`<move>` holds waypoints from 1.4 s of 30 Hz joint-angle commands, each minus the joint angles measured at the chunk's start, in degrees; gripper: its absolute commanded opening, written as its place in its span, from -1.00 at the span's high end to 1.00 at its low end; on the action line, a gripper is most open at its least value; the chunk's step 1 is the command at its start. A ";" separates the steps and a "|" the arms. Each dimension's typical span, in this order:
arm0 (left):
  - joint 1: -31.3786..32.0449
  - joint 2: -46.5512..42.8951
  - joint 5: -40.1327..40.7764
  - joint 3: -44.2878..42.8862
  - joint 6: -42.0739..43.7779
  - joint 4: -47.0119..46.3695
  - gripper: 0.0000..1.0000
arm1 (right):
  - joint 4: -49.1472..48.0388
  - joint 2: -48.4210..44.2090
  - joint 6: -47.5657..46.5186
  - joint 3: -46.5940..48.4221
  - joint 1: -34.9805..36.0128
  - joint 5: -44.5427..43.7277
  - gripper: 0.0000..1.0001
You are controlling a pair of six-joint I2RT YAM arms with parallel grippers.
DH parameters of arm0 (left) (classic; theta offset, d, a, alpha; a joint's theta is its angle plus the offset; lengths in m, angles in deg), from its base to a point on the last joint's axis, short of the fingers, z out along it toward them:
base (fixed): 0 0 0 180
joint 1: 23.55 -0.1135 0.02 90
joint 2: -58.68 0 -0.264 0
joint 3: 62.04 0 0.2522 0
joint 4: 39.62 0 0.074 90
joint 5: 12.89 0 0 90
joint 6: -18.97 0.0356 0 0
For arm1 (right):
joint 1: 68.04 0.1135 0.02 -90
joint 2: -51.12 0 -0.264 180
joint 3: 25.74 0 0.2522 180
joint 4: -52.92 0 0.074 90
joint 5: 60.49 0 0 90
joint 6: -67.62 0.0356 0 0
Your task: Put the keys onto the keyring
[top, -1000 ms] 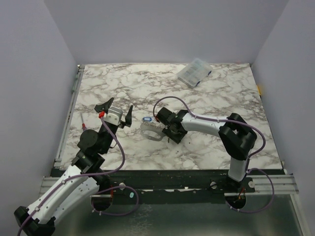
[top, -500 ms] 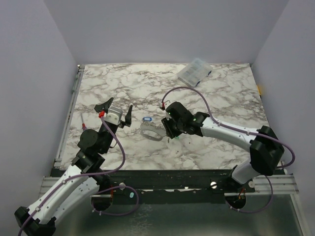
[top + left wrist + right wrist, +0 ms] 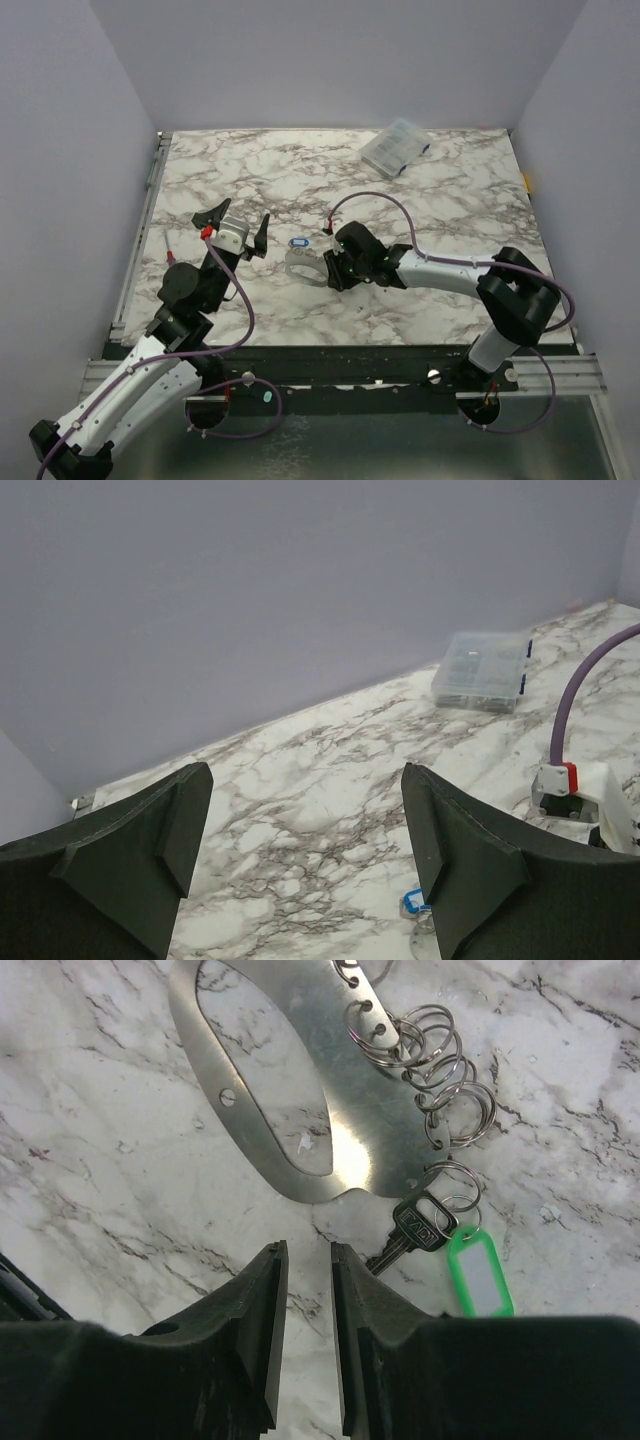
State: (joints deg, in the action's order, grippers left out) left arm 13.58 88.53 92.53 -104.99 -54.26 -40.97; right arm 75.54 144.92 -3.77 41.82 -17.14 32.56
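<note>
Right tool [image 3: 307, 1250]: jaws narrow, a slim slot with nothing in it, and the marbled surface [image 3: 110, 1190] shows through the gap. Tips sit low at bottom centre of the wrist view, just below the keyring's lower end.

Keyring [image 3: 345, 1145]: upper centre of that view. Flat sheet-metal plate, brushed silver, curved teardrop outline with a long cut-out window and one small hole. Lies flat. A row of small wire rings [image 3: 440, 1080] runs along its right edge, overlapping one another.

Green key [image 3: 412, 1228]: just right of the tips. Small, dark silver, touching the plate's lower tip. Seems to sit on the last ring with its tag [image 3: 478, 1280], but threading not certain.

Blue key [image 3: 298, 243]: centre of the overhead view, just above the keyring. Cannot tell if they touch.

Handling, judged: plate stiff, thin, light and slick. It lies flat on a smooth surface, so it is hard to get under; pinch an edge or go through the window. Rings springy, stubborn to pry. Keys tiny and light, and will skate; the tag gives the fatter grip.

Left tool [image 3: 302, 780]: wide, empty, raised, left of centre overhead. Clear box [image 3: 395, 147]: upper right, well apart.
</note>
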 commanded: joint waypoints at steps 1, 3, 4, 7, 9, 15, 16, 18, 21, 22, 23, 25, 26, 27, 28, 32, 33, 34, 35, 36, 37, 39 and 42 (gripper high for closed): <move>-0.30 -0.02 -1.28 0.69 -0.07 -0.58 -0.67 | -6.63 2.47 0.36 -3.43 -0.75 -1.43 0.36; -0.30 -0.01 -1.27 0.71 -0.07 -0.62 -0.67 | -5.57 3.13 0.02 -3.84 -1.09 -2.71 0.36; -0.30 0.06 -1.27 0.79 -0.04 -0.60 -0.67 | -5.27 3.08 -0.17 -4.30 -1.21 -4.20 0.36; -0.30 0.23 -1.54 0.64 -0.07 -0.58 -0.67 | -5.25 2.65 -0.75 -5.88 -1.94 -6.49 0.35; -0.30 0.21 -1.62 0.63 -0.07 -0.58 -0.67 | -5.05 2.68 -0.94 -6.67 -2.46 -8.55 0.35; -0.29 0.54 -1.71 0.71 -0.16 -0.59 -0.66 | -2.90 3.06 -0.03 -6.92 -4.05 -15.37 0.32; -0.33 0.57 -1.71 0.71 -0.12 -0.56 -0.66 | -2.58 2.78 -0.14 -6.97 -4.19 -15.77 0.32; -0.30 0.65 -1.71 0.71 -0.07 -0.54 -0.66 | -1.73 1.97 -0.63 -6.88 -4.31 -15.95 0.32; -0.29 0.61 -1.67 0.71 -0.03 -0.53 -0.66 | 0.13 0.69 -0.61 -6.78 -4.31 -15.90 0.33; -0.30 0.59 -1.63 0.71 -0.02 -0.53 -0.66 | 0.38 0.06 -0.52 -6.86 -4.31 -15.64 0.32; -0.31 0.62 -1.62 0.71 -0.02 -0.56 -0.66 | 0.74 -0.39 -0.42 -6.92 -4.31 -15.09 0.32; -0.30 0.66 -1.70 0.74 0.02 -0.57 -0.66 | 1.98 -1.29 0.41 -6.67 -4.31 -15.76 0.32; -0.30 0.65 -1.71 0.72 0.09 -0.54 -0.66 | 2.49 -1.78 0.76 -6.57 -4.31 -16.37 0.30; -0.30 0.70 -1.71 0.71 0.09 -0.53 -0.66 | 3.00 -2.45 1.09 -6.40 -4.31 -17.04 0.26; -0.30 0.73 -1.71 0.71 -0.04 -0.53 -0.66 | 3.53 -3.28 1.42 -6.13 -4.31 -17.81 0.17; -0.34 0.80 -1.88 0.74 -0.06 -0.58 -0.66 | 4.13 -8.57 1.33 -4.50 -4.31 -19.13 -0.26; -0.30 0.84 -1.88 0.75 -0.02 -0.58 -0.66 | 4.14 -10.09 0.99 -3.86 -4.31 -19.28 -0.36; -0.30 0.89 -1.88 0.78 -0.02 -0.54 -0.66 | 4.19 -11.54 0.47 -3.17 -4.31 -19.47 -0.44; -0.30 0.84 -1.88 0.76 -0.07 -0.59 -0.66 | 4.36 -12.87 -0.11 -2.26 -4.31 -19.72 -0.50; -0.30 0.87 -1.90 0.80 -0.05 -0.54 -0.66 | 4.59 -14.14 -0.92 -1.33 -4.31 -20.06 -0.58; -0.30 0.83 -1.89 0.79 -0.07 -0.55 -0.66 | 4.85 -15.56 -1.94 -0.20 -4.31 -20.52 -0.65; -0.30 0.84 -1.90 0.80 -0.03 -0.59 -0.67 | 5.69 -17.58 -3.86 2.15 -4.31 -21.65 -0.80; -0.32 0.83 -1.50 0.76 -0.30 -0.61 -0.72 | 4.80 -22.32 -7.41 4.80 -4.31 -22.44 -0.85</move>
State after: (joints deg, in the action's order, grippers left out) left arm 13.58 89.38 91.65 -104.92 -54.24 -40.97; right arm 80.11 128.09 -6.11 42.72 -21.21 13.55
